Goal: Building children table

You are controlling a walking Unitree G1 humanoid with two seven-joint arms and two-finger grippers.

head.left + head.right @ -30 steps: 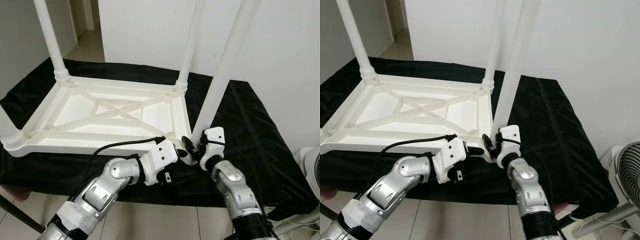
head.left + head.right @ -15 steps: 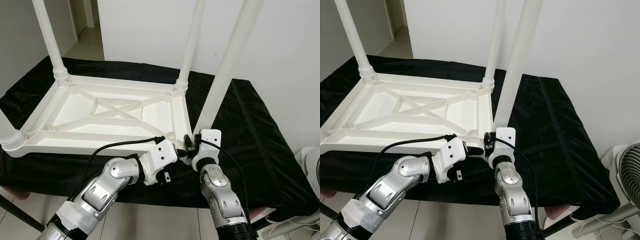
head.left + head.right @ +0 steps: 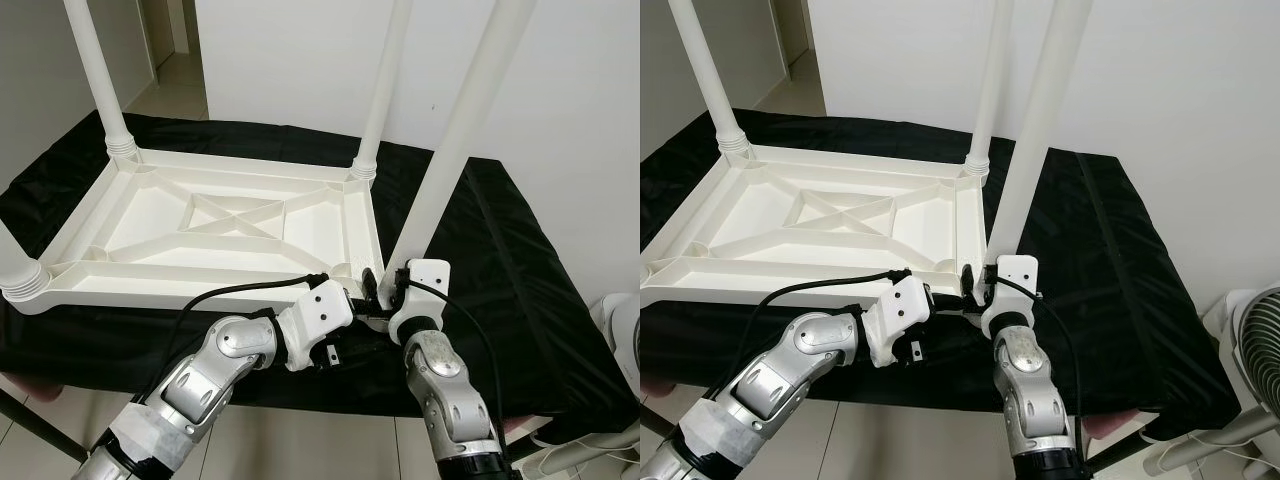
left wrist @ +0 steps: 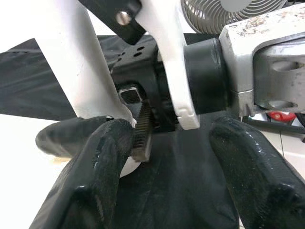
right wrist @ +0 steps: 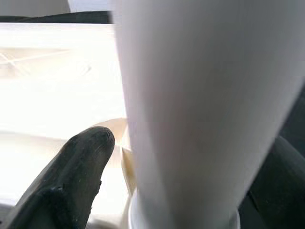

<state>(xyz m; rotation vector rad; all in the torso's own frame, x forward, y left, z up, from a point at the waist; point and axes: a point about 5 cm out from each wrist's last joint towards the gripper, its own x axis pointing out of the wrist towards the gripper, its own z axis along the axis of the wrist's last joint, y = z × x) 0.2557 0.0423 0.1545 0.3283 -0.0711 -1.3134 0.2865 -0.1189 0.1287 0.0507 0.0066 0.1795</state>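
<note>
The right claw (image 3: pixel 975 283) is open around the base of the near-right leg (image 3: pixel 458 150), fingers (image 5: pixel 71 176) on either side of it. The left claw (image 3: pixel 362 310) is held open just beside it, one finger (image 4: pixel 102 167) touching the corner socket. The upturned white children's table (image 3: pixel 215 225) is set on the black-covered desk (image 3: pixel 510 270), its near edge set back from the desk's front edge. Bare cloth is left to the right.

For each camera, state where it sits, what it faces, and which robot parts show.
Left and right eye views: on the head, looking down at the upturned white table; both arms show.
Left wrist view: along the left gripper toward the right wrist.
Right wrist view: along the right gripper, around the near table leg.
All share that leg.
</note>
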